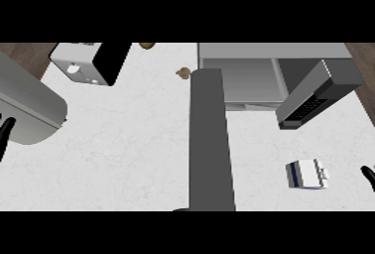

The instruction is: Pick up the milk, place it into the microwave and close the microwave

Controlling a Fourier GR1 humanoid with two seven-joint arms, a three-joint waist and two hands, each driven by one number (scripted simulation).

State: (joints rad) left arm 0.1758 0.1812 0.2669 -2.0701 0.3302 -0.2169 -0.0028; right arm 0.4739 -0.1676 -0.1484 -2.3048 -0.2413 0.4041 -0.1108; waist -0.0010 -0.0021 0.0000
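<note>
Milk [306, 174] lies on its side on the white bench [132, 149], below the open microwave [245, 79]. It looks light, stiff and smooth, best held by its flat sides. Right robot hand [367, 176] barely shows; its fingers cannot be told.

Milk carton [306, 174] lying on the white table [132, 149], just left of the right hand's [368, 177] fingers, not touching. Microwave [253, 79] open beyond them, door [316, 94] swung out to the left of the carton. Left hand's [6, 130] fingers at the far left edge, beside a grey rounded body [29, 106]. Toaster [84, 62] further up.
</note>
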